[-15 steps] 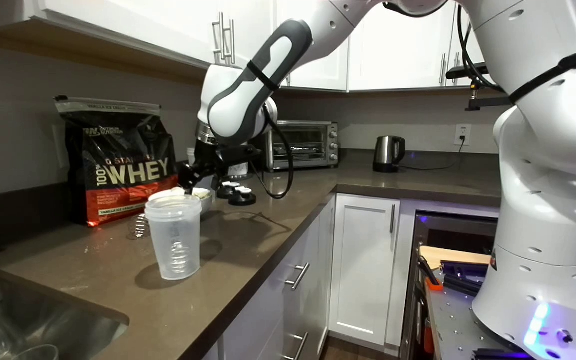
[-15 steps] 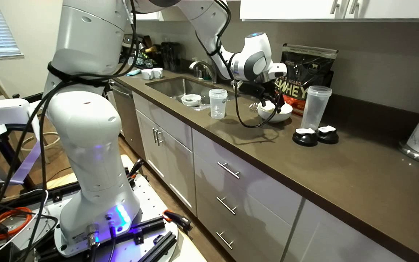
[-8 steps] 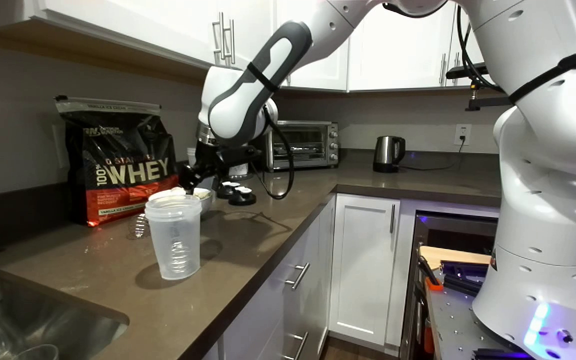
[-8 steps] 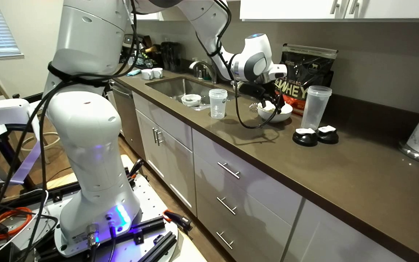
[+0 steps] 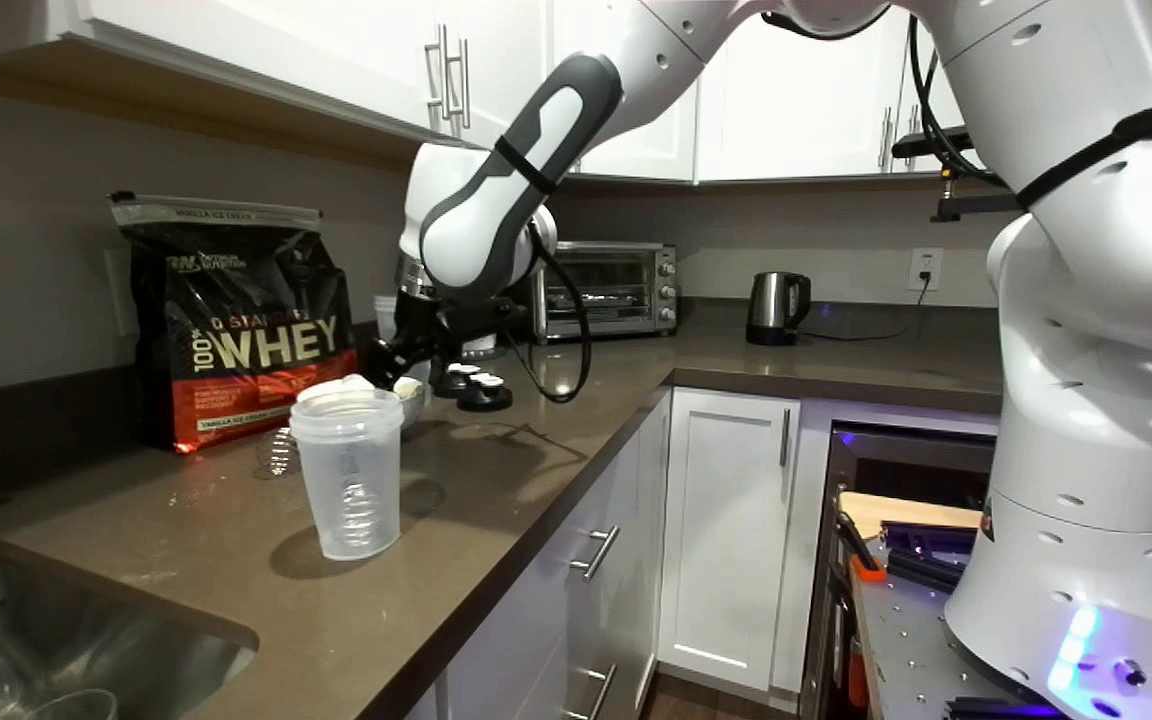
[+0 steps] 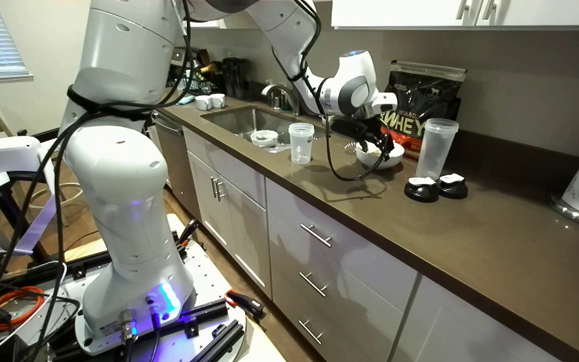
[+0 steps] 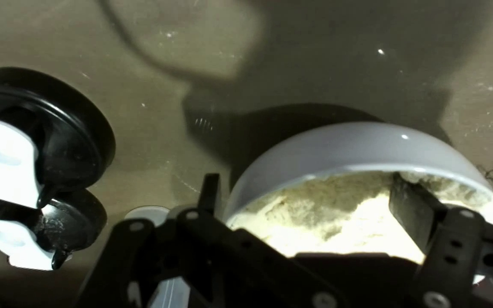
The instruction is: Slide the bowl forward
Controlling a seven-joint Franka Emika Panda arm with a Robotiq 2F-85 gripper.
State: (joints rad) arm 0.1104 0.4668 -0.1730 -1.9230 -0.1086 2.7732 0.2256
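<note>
The white bowl [image 6: 392, 159] stands on the counter beside the whey bag, filled with pale powder. It is partly hidden behind a clear pitcher in an exterior view [image 5: 415, 408]. It shows large in the wrist view [image 7: 357, 143], its near part hidden by the gripper. My gripper [image 7: 313, 201] is wide open over the bowl. In the wrist view its left finger is outside the bowl's side and its right finger is inside, in the powder. Whether the left finger touches the bowl I cannot tell. The gripper is low at the bowl in both exterior views [image 5: 394, 368] [image 6: 376, 144].
A clear pitcher [image 5: 348, 490] stands towards the sink [image 6: 229, 117]. A second clear cup [image 6: 436, 151] and two black lids [image 6: 421, 192] are on the bowl's other side. The whey bag [image 5: 246, 345] stands against the wall. A wire whisk ball [image 6: 350, 148] lies by the bowl.
My gripper has moved down a little and slightly right in an exterior view, tilting a bit. The bowl has not visibly moved.
</note>
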